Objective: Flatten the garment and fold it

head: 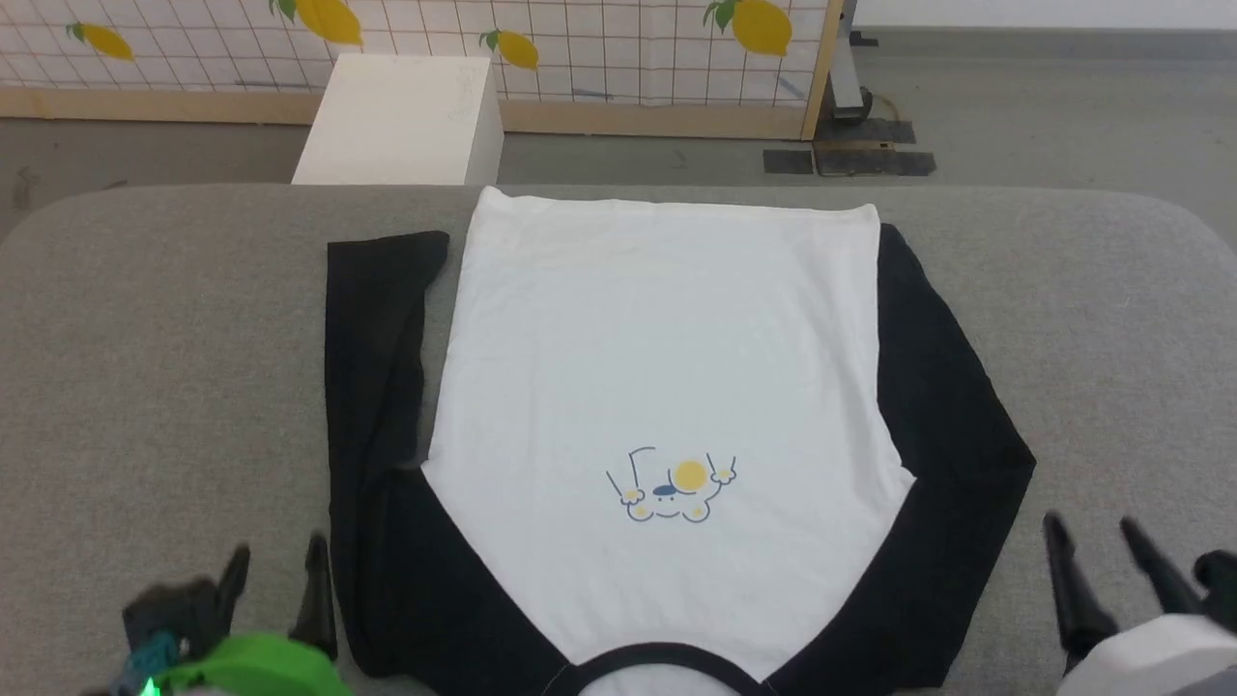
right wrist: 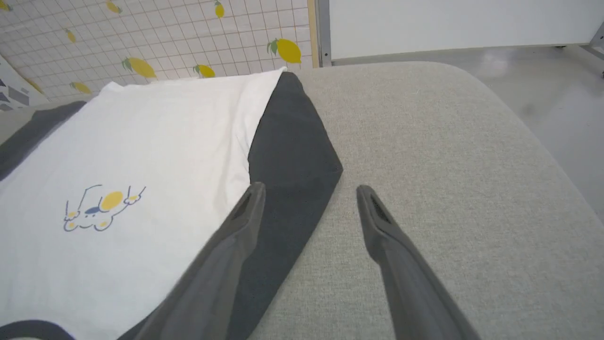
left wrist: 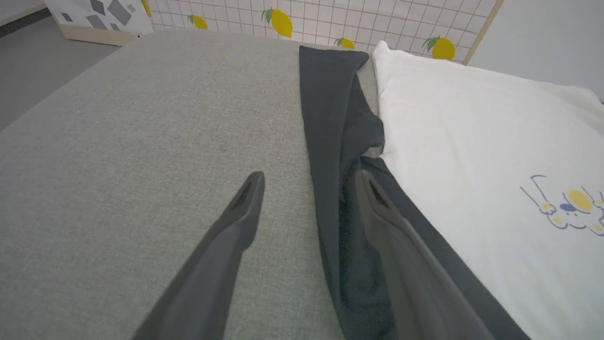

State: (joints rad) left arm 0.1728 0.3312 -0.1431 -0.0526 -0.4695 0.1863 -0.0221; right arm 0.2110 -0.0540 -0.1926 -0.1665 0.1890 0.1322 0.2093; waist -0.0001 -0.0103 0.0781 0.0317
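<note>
- Seeing garment (head: 657, 367) spread flat, front up, mid-table (head: 145, 338), on grey fabric top.
- Neckband (head: 657, 659) at near edge, hem at far edge; print (head: 672, 488) on near half of chest, upside down from the head.
- Left sleeve (head: 377, 319) straight along left side of body, cuff far, some wrinkles mid-length.
- Right sleeve (head: 952, 416) bent at elbow: out to the right, then back in to far hem corner. Can't see the cuff.
- White body smooth, no big creases.
- Left gripper (head: 277, 556) near left, just beside left sleeve near the shoulder. Fingers wide apart, nothing between them. In wrist view one finger (left wrist: 377, 208) overlaps sleeve; can't tell if touching.
- Right gripper (head: 1092, 527) near right, just right of the sleeve's elbow. Fingers spread, nothing held. In wrist view, one over the sleeve edge, the other over bare table.
- Beyond far edge: white box (head: 406, 116) on the floor, lemon-print screen (head: 599, 48) behind it.
</note>
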